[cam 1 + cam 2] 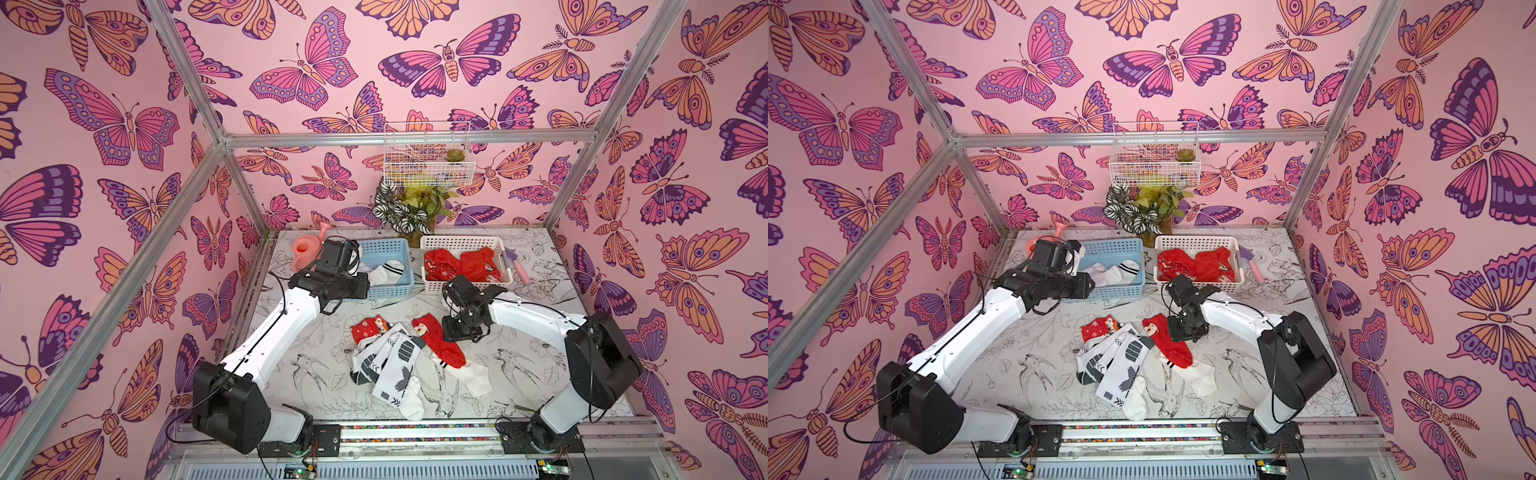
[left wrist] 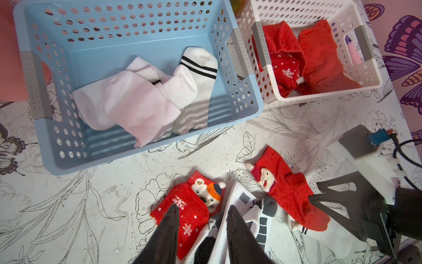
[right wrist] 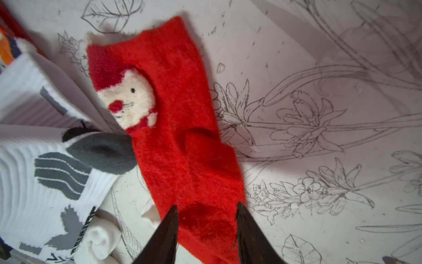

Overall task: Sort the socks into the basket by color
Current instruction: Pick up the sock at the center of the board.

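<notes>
**Right hand straddling the red Santa sock on the desk**

The right hand is reaching down onto the desk, fingers spread. The red Santa sock is lying flat between the two fingertips, toe end under the hand and the Santa face at the end away from it. The fabric is not bunching between the tips, so nothing is reading as a pinch. In the left wrist view one dark fingertip is touching the sock's red surface.

The left hand is hanging well above the desk near the blue basket, fingers spread and carrying nothing. Seen past its tips, a red snowflake sock with a bear face is lying on the desk, apart from the hand.

The loose pile is sitting mid-desk, between the two arms. White socks with grey blocks are fanning out just beside the Santa sock, one grey toe touching its edge. The snowflake sock is touching the pile's far left corner. A white sock with dark stripes is showing from under the Santa sock's toe end.

The blue basket is holding white socks, one with two black stripes. The white basket, just beside it, is holding red socks, one snowflaked.
</notes>
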Tool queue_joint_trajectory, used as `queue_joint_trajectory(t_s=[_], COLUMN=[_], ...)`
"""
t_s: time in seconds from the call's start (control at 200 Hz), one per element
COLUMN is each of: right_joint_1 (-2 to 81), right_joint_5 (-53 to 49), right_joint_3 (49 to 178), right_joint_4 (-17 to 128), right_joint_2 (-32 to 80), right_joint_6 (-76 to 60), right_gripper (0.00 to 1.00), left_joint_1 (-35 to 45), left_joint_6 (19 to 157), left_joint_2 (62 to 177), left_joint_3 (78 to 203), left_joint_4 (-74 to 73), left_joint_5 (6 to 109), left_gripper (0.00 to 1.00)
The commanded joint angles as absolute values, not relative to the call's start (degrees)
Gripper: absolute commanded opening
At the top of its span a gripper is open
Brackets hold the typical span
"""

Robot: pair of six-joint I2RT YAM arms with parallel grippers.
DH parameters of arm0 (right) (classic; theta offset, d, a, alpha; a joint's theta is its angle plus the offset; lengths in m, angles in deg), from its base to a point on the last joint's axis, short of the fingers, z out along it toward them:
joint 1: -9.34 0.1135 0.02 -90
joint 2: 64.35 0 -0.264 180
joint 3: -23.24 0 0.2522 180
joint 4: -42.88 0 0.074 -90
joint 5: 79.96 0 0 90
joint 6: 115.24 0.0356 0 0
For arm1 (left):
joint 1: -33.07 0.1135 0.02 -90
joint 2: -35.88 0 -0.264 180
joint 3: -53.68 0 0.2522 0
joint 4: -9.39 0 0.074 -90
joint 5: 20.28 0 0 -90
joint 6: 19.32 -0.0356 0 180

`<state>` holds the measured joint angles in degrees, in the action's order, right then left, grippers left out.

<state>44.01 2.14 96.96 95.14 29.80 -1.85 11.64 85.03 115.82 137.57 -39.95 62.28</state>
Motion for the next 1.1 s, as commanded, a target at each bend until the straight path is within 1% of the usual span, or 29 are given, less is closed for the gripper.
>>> queue_joint_trajectory(t_s=[0.0, 0.231, 0.421, 0.792, 0.982, 1.093], right_joint_1=[44.58, 44.54, 44.58, 44.57, 44.57, 44.58], right_joint_5=[3.24, 3.40, 3.88, 4.58, 5.11, 5.42], right_joint_3=[98.95, 99.70, 100.20, 102.26, 102.63, 103.02], right_joint_4=[95.45, 95.05, 94.92, 95.57, 95.88, 95.92], right_joint_2=[30.99, 33.46, 35.21, 39.03, 40.44, 41.10], right_joint_6=[-3.01, -3.18, -3.42, -3.89, -3.97, -4.06], right_gripper=[0.46, 0.50, 0.49, 0.40, 0.38, 0.31], left_joint_1=[11.30, 11.27, 11.27, 11.27, 11.27, 11.27], left_joint_6=[84.31, 84.25, 84.14, 83.95, 83.95, 83.88], left_joint_2=[115.07, 115.23, 115.28, 115.50, 115.65, 115.59], left_joint_3=[136.61, 136.63, 136.61, 136.56, 136.57, 136.56], left_joint_4=[-39.48, -39.52, -39.52, -39.48, -39.62, -39.62], left_joint_5=[63.03, 63.24, 63.27, 63.67, 63.66, 63.74], left_gripper=[0.38, 0.38, 0.38, 0.38, 0.38, 0.38])
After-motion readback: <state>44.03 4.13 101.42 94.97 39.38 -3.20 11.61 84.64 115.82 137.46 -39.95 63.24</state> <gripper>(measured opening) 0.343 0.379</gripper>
